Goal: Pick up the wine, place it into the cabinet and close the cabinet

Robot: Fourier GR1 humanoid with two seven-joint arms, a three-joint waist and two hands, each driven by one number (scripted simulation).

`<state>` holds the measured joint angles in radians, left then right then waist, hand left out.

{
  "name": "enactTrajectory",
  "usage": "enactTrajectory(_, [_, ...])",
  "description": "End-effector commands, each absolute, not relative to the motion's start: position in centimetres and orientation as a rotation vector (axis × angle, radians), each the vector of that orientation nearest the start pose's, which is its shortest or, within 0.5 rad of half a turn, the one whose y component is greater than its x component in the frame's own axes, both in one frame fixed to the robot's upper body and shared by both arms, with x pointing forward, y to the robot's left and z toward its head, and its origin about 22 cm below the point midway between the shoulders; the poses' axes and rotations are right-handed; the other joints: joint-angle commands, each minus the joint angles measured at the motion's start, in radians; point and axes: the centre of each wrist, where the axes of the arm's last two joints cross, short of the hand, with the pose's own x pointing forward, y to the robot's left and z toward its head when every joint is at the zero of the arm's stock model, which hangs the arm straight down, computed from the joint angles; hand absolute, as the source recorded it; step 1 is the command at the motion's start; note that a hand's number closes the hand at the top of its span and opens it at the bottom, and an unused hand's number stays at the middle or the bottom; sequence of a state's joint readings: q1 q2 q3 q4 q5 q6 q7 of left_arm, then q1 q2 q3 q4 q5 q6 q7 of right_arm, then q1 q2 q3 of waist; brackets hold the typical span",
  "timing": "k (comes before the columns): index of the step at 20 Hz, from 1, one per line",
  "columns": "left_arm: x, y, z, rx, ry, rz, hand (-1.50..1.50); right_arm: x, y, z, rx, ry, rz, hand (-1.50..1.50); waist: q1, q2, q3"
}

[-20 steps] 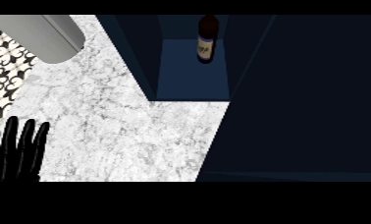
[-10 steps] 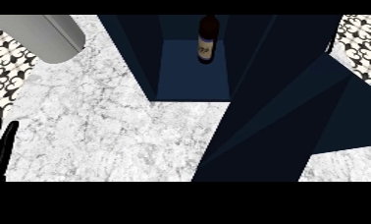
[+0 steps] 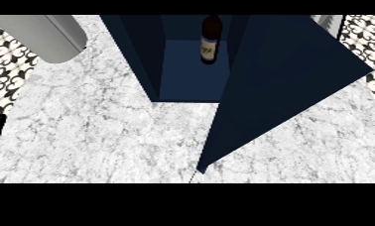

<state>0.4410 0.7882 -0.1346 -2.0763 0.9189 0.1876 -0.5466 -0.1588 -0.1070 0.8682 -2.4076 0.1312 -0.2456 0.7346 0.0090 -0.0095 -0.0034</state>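
Wine bottle [image 3: 210, 41] stands upright on the floor of the dark blue cabinet [image 3: 147, 51], toward the back. I judge it glass: heavy for its width, slick, breakable, top-heavy if nudged. If I had to take it again, I'd grip the body at the label, not the neck. Cabinet door [image 3: 282, 86] stands partly swung, its lower corner over the marble counter [image 3: 95, 131]. Only a sliver of my left hand shows in my head view, so I cannot tell their pose. Grey cylinder [image 3: 44, 34] sits far left.

White marble counter [image 3: 95, 121], navy cabinet [image 3: 147, 56] standing on it, grey cylinder [image 3: 44, 36] at back left
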Motion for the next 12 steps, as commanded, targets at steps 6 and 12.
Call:
enactTrajectory(6, [14.6, 32.5, 9.8, -0.254, -1.938, 0.187, -1.5, 11.9, -5.1, 20.1, 0.594, -1.742, 0.641, 1.5, 0.025, 0.007, -0.001])
enactTrajectory(12, [14.8, 30.8, 9.2, -0.267, -1.924, 0.208, -1.5, 14.1, -3.9, 21.3, 0.649, -1.726, 0.601, 1.5, 0.035, 0.014, -0.001])
